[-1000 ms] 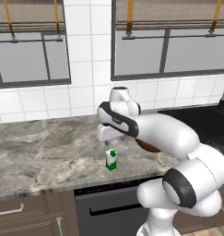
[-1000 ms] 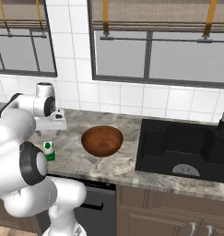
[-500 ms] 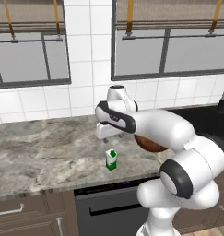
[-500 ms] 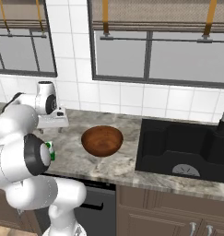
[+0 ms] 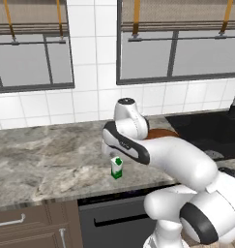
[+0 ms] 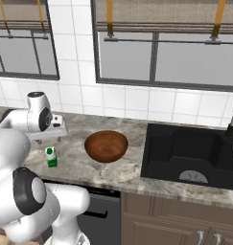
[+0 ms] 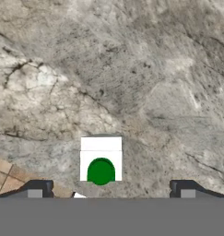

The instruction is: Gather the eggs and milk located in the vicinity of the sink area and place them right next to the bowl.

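The milk (image 7: pixel 101 159), a small white carton with a green mark, stands upright on the marble counter (image 6: pixel 75 165) left of the wooden bowl (image 6: pixel 106 145). In the hand view my gripper (image 7: pixel 111 190) is open and empty, looking straight down from above. The carton lies between the two fingertips (image 7: pixel 37 190), a little toward the left one. From the left base view, the milk (image 5: pixel 117 168) stands near the counter's front edge, and my arm hides most of the bowl (image 5: pixel 160 133). The egg is out of view. The black sink (image 6: pixel 190 148) lies to the right.
A slim faucet (image 6: pixel 231 122) rises at the sink's far right. A white tiled wall (image 6: pixel 137 100) with windows runs behind the counter. Below the counter's front edge sit a dishwasher (image 6: pixel 106 210) and brown cabinets (image 6: pixel 185 225).
My arm has sunk slightly over the carton. The milk and the bowl stand where they were.
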